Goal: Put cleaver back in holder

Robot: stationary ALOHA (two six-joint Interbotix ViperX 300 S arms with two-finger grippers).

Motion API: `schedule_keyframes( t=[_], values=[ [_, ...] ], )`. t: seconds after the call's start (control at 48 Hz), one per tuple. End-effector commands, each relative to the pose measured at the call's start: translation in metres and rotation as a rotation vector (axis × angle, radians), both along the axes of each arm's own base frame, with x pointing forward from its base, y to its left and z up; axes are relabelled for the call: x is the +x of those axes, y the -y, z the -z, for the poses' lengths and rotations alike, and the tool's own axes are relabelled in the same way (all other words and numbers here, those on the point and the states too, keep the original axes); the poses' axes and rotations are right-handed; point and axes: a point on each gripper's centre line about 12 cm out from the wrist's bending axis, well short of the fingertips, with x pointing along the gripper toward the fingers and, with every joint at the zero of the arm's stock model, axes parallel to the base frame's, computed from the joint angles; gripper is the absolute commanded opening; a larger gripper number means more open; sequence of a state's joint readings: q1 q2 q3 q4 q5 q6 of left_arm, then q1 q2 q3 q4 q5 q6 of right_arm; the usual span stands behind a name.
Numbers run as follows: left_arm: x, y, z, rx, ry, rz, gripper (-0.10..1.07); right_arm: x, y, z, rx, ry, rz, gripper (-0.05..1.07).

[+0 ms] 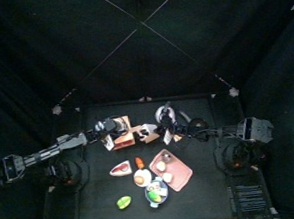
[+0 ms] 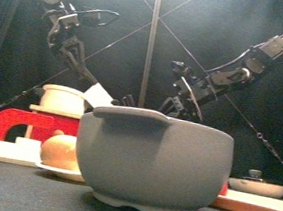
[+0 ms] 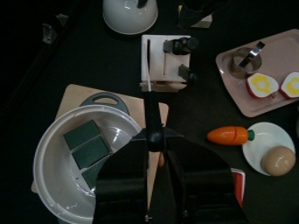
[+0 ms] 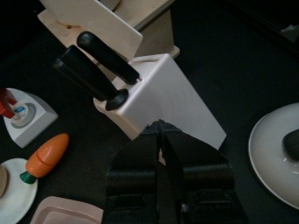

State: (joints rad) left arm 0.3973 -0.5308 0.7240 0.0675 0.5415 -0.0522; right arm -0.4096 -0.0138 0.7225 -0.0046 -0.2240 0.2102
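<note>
The black table (image 1: 101,203) is crowded, with bare room mainly at its front corners. A big grey pot (image 2: 149,159) fills the front view and hides most of what stands behind it. A pink tray (image 3: 263,107) with 2 apple halves lies to the right, cut off at the edge of the left wrist view.

The holder (image 3: 163,66), a pale block with black handles, stands mid-table between both arms. A plate (image 3: 260,131) and a carrot (image 3: 230,134) lie near it.

The left gripper (image 3: 153,144) clasps the cleaver (image 3: 152,105), whose broad pale blade shows in the right wrist view. The right gripper (image 4: 163,144) hangs just beside the holder, its jaws narrow with nothing between them.
</note>
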Motion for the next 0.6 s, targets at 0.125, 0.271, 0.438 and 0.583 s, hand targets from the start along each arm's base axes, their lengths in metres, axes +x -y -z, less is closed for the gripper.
schedule_keyframes(
  t=[0.125,0.271,0.438,0.583],
  values=[
    [0.0043,-0.0004,-0.0101,0.013,0.028,0.005,0.43,0.0044,0.0052,-0.0146,-0.020,0.043,0.007,0.37],
    [0.0042,-0.0010,-0.0103,0.015,0.029,0.004,0.43,0.0052,0.0047,-0.0139,-0.025,0.039,0.001,0.37],
    [0.0047,-0.0030,-0.0062,0.015,0.025,0.000,0.43,0.0075,0.0062,-0.0123,-0.027,0.032,-0.002,0.37],
    [0.0057,-0.0038,-0.0045,0.017,0.031,-0.001,0.43,0.0095,0.0062,-0.0112,-0.030,0.027,-0.007,0.37]
  ],
)
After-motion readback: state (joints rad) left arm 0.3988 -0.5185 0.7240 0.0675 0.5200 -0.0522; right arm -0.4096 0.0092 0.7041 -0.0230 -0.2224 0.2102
